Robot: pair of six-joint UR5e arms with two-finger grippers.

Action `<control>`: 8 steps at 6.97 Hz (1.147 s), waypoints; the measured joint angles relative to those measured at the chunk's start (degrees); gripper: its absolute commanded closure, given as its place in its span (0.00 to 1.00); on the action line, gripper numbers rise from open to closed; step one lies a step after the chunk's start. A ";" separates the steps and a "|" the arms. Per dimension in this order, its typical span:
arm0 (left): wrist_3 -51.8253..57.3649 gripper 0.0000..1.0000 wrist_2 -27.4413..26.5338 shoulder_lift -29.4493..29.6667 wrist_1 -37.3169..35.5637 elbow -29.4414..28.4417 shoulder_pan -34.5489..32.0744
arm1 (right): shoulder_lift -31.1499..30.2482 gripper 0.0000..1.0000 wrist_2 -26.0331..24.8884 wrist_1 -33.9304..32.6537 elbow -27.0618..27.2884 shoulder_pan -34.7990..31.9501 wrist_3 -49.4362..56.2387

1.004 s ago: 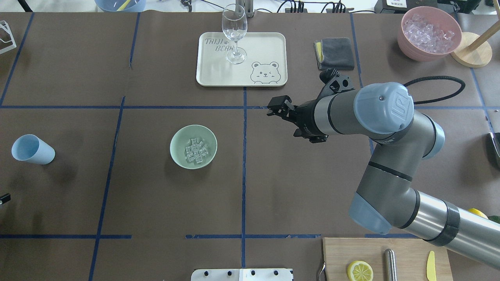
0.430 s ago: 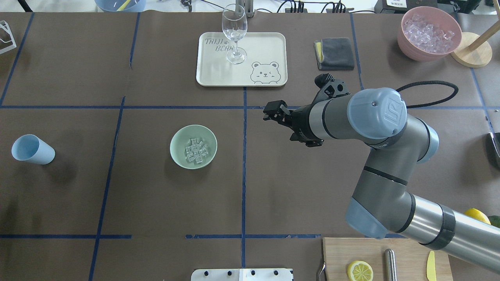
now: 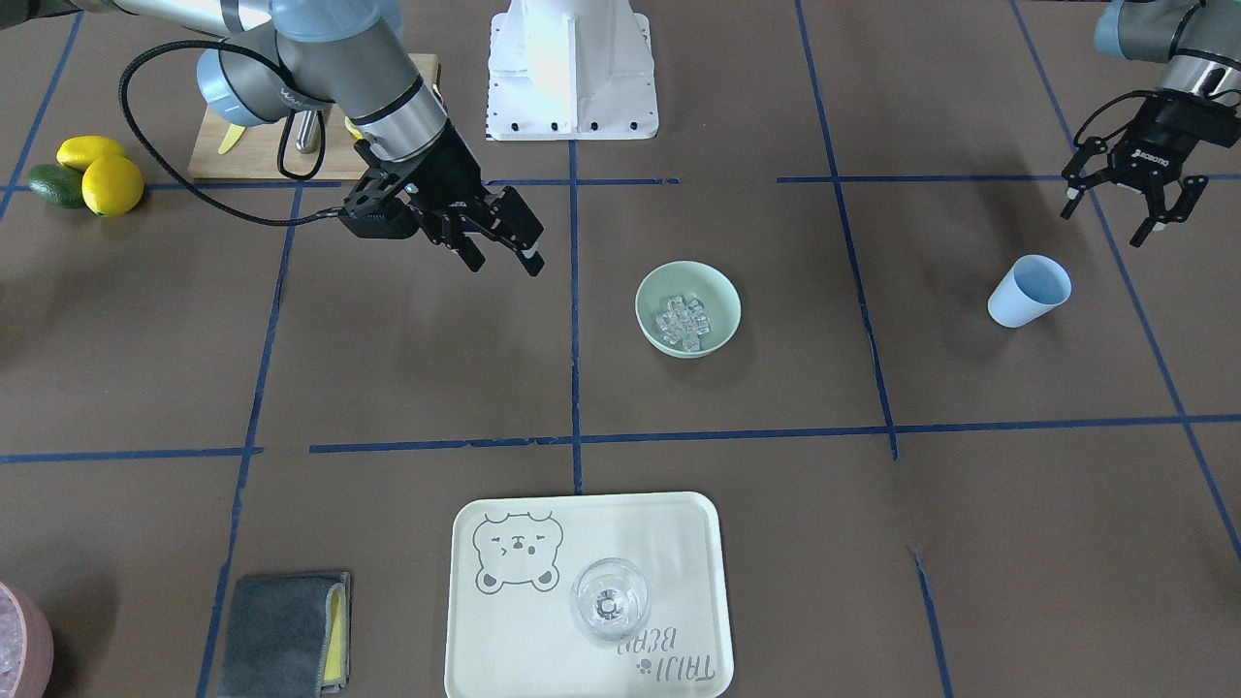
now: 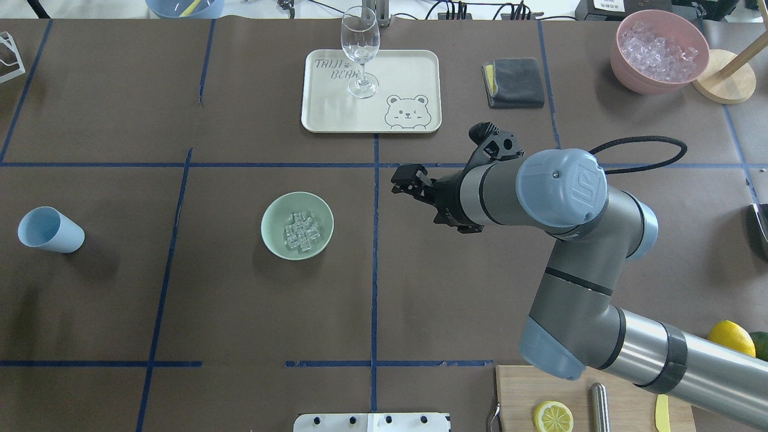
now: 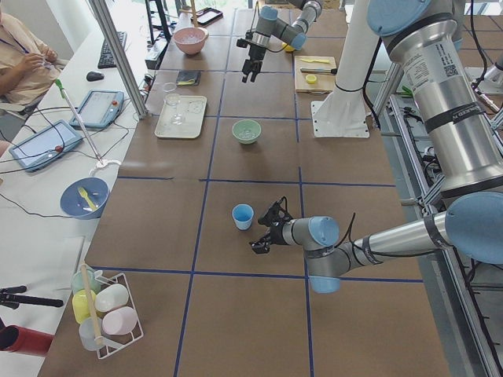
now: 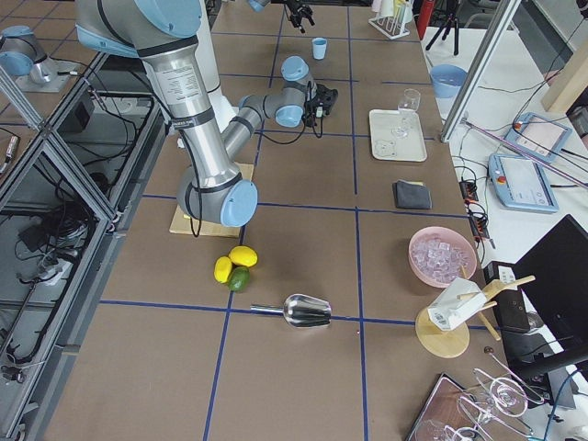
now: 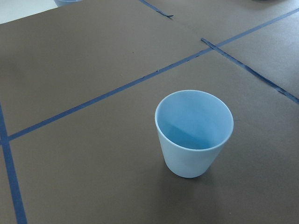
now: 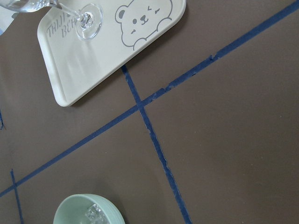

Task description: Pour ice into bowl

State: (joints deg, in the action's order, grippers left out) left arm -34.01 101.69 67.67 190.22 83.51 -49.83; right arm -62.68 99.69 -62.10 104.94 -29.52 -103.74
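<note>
Shifted closer, right jaws hang spread near the bowl holding ice.

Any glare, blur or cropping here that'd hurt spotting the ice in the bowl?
Front-facing: white base blown out, but ice in bowl reads clearly. Overhead: even light, soft shadows, ice sharp. Right wrist: bowl cropped at bottom edge, glass cut off at top. Left wrist: cup sharp, no glare.

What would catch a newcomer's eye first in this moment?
The right gripper hangs open and empty over the table's middle, aimed at the green bowl, which already holds a heap of ice. On the robot's left, an empty blue cup stands near the open left gripper.
</note>
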 measured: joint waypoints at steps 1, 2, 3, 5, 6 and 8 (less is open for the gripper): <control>0.61 0.00 5.95 3.23 -5.51 0.03 -6.20 | 1.54 0.00 -0.42 -0.47 -1.68 1.15 0.20; 0.85 0.00 10.71 6.21 -11.05 0.06 -11.24 | 3.59 0.00 -1.18 -2.29 -3.43 2.61 0.35; 0.97 0.00 16.06 9.31 -17.21 0.14 -16.55 | 5.48 0.00 -2.70 -5.24 -4.53 4.22 1.04; 0.76 0.00 28.46 14.30 -29.67 0.76 -26.27 | 10.66 0.00 -4.90 -8.36 -10.03 6.64 3.70; -0.46 0.00 31.61 14.05 -33.17 2.00 -28.63 | 15.34 0.04 -5.20 -8.70 -15.67 7.22 4.23; -2.06 0.00 32.76 11.19 -35.02 3.57 -30.09 | 22.70 0.09 -4.39 -13.22 -22.85 7.70 6.39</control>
State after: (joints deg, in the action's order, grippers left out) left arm -36.07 134.45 78.86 155.20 87.09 -79.92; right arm -39.98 95.30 -75.32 82.09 -21.82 -97.35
